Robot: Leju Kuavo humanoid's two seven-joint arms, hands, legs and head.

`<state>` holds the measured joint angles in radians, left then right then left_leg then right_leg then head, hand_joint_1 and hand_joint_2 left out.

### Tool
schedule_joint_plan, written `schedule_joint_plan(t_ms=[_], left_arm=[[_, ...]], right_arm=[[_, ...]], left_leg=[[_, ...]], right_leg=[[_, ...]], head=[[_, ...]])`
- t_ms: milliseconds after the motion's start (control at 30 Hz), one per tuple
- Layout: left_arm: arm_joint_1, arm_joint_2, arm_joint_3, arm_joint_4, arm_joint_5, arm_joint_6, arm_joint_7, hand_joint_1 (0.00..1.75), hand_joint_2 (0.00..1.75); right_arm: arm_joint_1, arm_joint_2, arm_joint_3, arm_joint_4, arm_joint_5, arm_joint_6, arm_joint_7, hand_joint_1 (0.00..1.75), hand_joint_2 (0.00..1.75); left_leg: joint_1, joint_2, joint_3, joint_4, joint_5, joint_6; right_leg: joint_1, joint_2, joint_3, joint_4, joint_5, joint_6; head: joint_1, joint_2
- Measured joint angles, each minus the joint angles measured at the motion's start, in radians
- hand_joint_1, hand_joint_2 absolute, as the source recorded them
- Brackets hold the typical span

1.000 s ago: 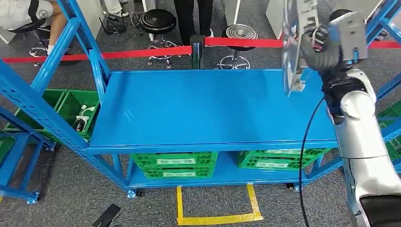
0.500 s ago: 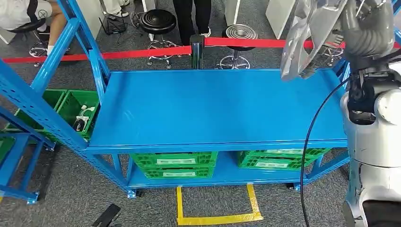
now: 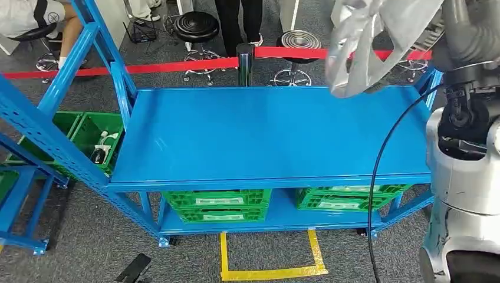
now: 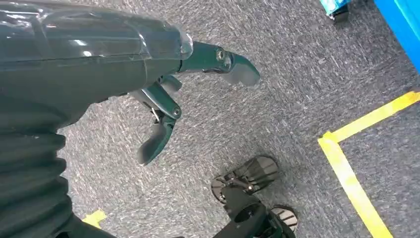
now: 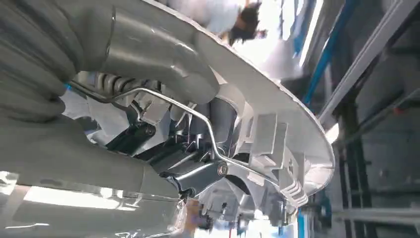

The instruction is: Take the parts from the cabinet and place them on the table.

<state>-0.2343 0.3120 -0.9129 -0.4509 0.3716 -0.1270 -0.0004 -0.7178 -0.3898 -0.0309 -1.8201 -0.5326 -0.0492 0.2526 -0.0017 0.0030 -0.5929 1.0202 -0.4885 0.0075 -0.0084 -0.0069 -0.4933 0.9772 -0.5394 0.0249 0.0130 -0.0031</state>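
Right robot hand (image 5: pixel 163 148) gripping silver part (image 3: pixel 377 41), left robot hand (image 4: pixel 163 99) spread, green bins (image 3: pixel 88 135) holding white items

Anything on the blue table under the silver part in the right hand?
No: head view shows bare blue table top below the silver plastic part.

red barrier tape (image 3: pixel 177 65) | black stools (image 3: pixel 197 26) | green crates (image 3: pixel 218 205) | yellow floor tape (image 3: pixel 271 272)

A warehouse-like workshop: blue steel racking (image 3: pixel 65 127), green parts crates (image 3: pixel 218 205), floor tape (image 3: pixel 268 273).
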Motion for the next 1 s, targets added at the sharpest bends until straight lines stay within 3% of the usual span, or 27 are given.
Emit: schedule_joint_plan(t_ms=[200, 533, 700, 767, 800, 833, 900, 933, 967, 1000], left_arm=[[0.0, -0.002, 0.0, 0.0, -0.002, -0.004, -0.02, 0.0, 1.75], [0.0, -0.006, 0.0, 0.006, 0.003, -0.008, -0.028, 0.0, 1.75], [-0.004, -0.008, 0.0, 0.01, 0.002, 0.001, -0.028, 0.0, 1.75], [-0.007, -0.008, 0.0, 0.011, 0.002, 0.001, -0.029, 0.0, 1.75], [-0.01, -0.008, 0.0, 0.011, 0.002, 0.0, -0.031, 0.0, 1.75], [-0.014, -0.008, 0.0, 0.011, 0.002, -0.002, -0.03, 0.0, 1.75], [-0.019, -0.012, 0.0, 0.011, 0.002, -0.006, -0.028, 0.0, 1.75], [-0.021, -0.014, 0.0, 0.012, 0.002, -0.008, -0.024, 0.0, 1.75], [-0.022, -0.015, 0.0, 0.012, 0.002, -0.009, -0.021, 0.0, 1.75], [-0.025, -0.018, 0.0, 0.012, 0.002, -0.011, -0.019, 0.0, 1.75]], right_arm=[[-0.014, 0.024, 0.012, -0.047, -0.13, 0.043, 0.025, 1.75, 1.75], [-0.02, 0.05, 0.029, -0.086, -0.186, 0.05, 0.039, 1.75, 1.75], [-0.02, 0.056, 0.031, -0.087, -0.202, 0.056, 0.047, 1.75, 1.75], [-0.024, 0.058, 0.03, -0.092, -0.204, 0.056, 0.048, 1.75, 1.75], [-0.029, 0.058, 0.03, -0.094, -0.206, 0.058, 0.048, 1.75, 1.75], [-0.037, 0.059, 0.03, -0.094, -0.209, 0.061, 0.048, 1.75, 1.75], [-0.04, 0.06, 0.03, -0.093, -0.211, 0.069, 0.044, 1.75, 1.75], [-0.04, 0.06, 0.03, -0.09, -0.212, 0.075, 0.042, 1.75, 1.75], [-0.04, 0.06, 0.031, -0.087, -0.214, 0.081, 0.038, 1.75, 1.75], [-0.043, 0.06, 0.031, -0.084, -0.214, 0.086, 0.034, 1.75, 1.75]], left_leg=[[0.0, 0.002, 0.0, 0.0, 0.0, 0.0], [-0.007, 0.003, 0.0, 0.001, -0.001, 0.002], [-0.013, 0.003, -0.001, 0.004, -0.005, 0.01], [-0.001, 0.004, 0.006, -0.012, 0.002, 0.02], [0.0, 0.004, 0.008, -0.014, 0.003, 0.021], [0.0, 0.005, 0.007, -0.014, 0.003, 0.023], [0.0, 0.006, 0.007, -0.014, 0.001, 0.024], [0.0, 0.006, 0.009, -0.014, -0.001, 0.024], [0.0, 0.006, 0.013, -0.014, -0.004, 0.022], [0.0, 0.004, 0.019, -0.013, -0.008, 0.02]], right_leg=[[0.0, 0.0, 0.0, 0.0, 0.0, 0.0], [-0.007, 0.001, -0.001, -0.001, 0.001, 0.002], [-0.011, 0.002, 0.0, -0.004, 0.001, 0.009], [-0.011, 0.003, -0.003, -0.003, -0.007, 0.017], [-0.009, 0.003, -0.015, 0.024, -0.021, 0.018], [-0.009, 0.004, -0.05, 0.092, -0.055, 0.018], [-0.01, 0.005, -0.145, 0.264, -0.117, 0.02], [-0.01, 0.005, -0.185, 0.323, -0.124, 0.02], [-0.01, 0.005, -0.199, 0.329, -0.102, 0.018], [-0.01, 0.005, -0.191, 0.288, -0.054, 0.016]], head=[[0.0, 0.0], [0.0, 0.0], [-0.003, 0.0], [-0.004, 0.0], [0.0, 0.0], [0.008, 0.0], [0.013, 0.0], [0.016, 0.0], [0.016, 0.0], [0.017, 0.0]])
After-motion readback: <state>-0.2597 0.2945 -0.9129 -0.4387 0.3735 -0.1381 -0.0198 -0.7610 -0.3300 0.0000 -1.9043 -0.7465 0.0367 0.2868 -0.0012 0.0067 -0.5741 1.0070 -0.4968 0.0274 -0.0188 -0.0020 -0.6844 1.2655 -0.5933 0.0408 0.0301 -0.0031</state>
